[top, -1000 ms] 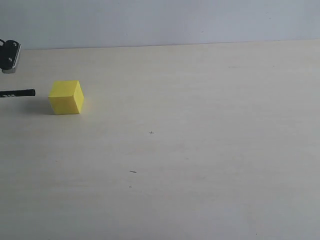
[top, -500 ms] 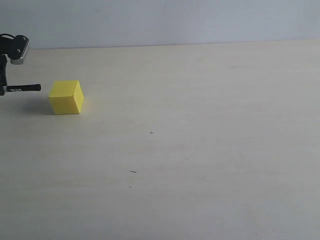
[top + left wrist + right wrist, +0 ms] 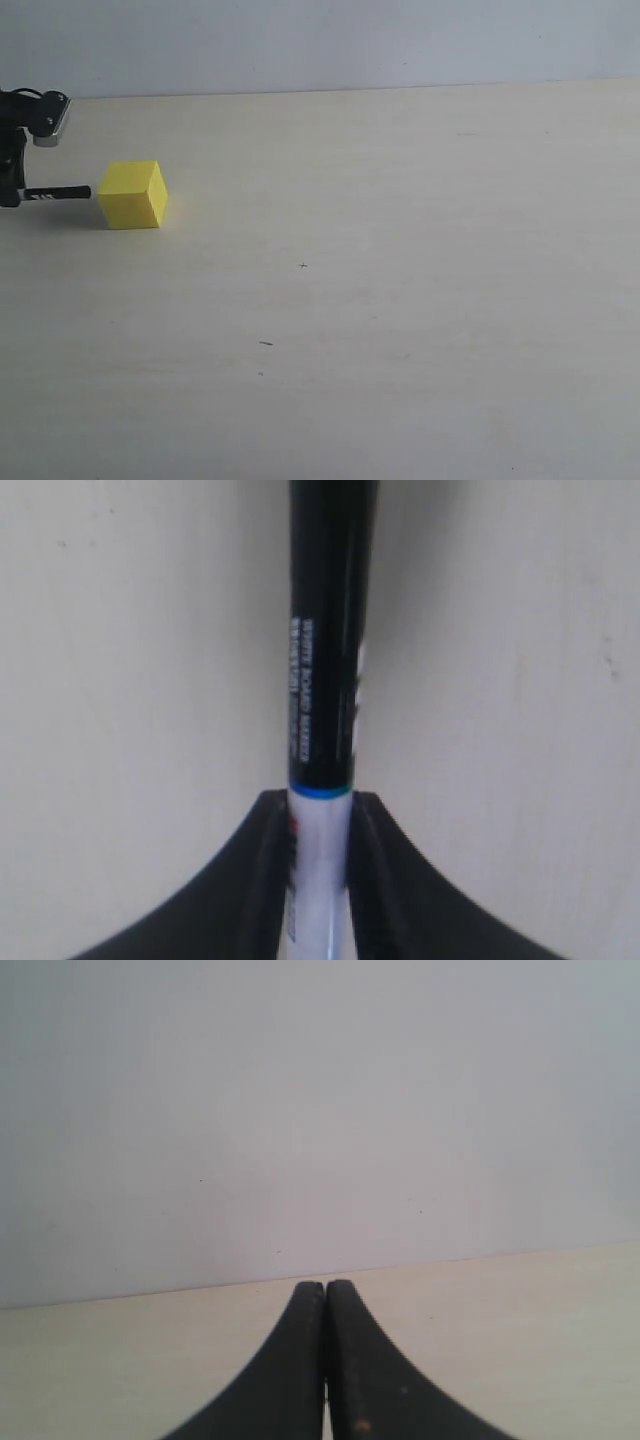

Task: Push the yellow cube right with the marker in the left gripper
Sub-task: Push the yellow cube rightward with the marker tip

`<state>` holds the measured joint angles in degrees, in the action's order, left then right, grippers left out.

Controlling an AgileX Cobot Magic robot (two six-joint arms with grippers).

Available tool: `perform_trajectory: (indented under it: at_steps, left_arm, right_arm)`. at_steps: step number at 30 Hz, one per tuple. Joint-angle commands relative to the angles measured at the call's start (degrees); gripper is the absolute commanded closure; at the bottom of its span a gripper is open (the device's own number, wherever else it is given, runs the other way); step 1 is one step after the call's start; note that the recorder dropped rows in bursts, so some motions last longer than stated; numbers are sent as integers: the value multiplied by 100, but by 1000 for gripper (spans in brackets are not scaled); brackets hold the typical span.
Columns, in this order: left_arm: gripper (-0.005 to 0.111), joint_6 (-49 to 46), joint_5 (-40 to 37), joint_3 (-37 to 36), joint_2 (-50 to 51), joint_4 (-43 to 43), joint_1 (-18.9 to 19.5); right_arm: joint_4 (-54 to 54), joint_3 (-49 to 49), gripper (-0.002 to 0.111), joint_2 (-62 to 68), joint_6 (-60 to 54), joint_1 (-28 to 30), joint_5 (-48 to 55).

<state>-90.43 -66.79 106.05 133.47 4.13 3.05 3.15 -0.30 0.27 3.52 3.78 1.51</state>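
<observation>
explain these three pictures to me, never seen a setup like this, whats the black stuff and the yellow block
This is a robot with two arms working over a pale table. The wide picture comes from a camera off the arms; the other two come from a camera on each wrist. On the table lies one yellow cube. The left fingers clamp a marker, black with a white barrel, whose tip points at the cube from close by. The right fingers are shut on nothing, facing a blank wall.
</observation>
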Motion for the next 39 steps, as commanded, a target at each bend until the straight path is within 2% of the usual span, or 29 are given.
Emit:
perform_trajectory:
  at_steps: [1, 2, 5, 12, 16, 22, 29, 31, 35, 39]
  left_arm:
    - [107, 218, 15, 54, -7, -113, -567]
    - [107, 230, 28, 54, -7, -101, -831]
    - [107, 239, 123, 54, -7, 14, -1015]
    - [107, 461, -128, 54, -7, 14, -361]
    - [107, 461, -190, 54, -7, 14, -310]
    - [107, 573, -205, 54, -7, 14, -730]
    - [107, 586, 32, 54, -7, 14, -1643]
    - [107, 586, 165, 54, -7, 14, -1791]
    - [107, 602, 210, 54, -7, 27, -1786]
    - [107, 874, 169, 54, -7, 42, -1412]
  right_arm:
    - [-18, 30, 108, -27, -36, 18, -51]
    - [-18, 30, 108, -27, -36, 18, -51]
    - [-31, 30, 108, -27, -47, 18, -51]
    - [-31, 30, 108, -27, -37, 18, -51]
    - [-31, 30, 108, -27, -48, 18, -51]
    - [-21, 30, 108, -27, -46, 18, -51]
    - [-21, 30, 108, -27, -46, 18, -51]
    - [-32, 30, 108, -27, -46, 18, -51]
    - [-32, 30, 108, -27, -46, 18, -51]
    - [-32, 30, 108, -27, -46, 18, -51]
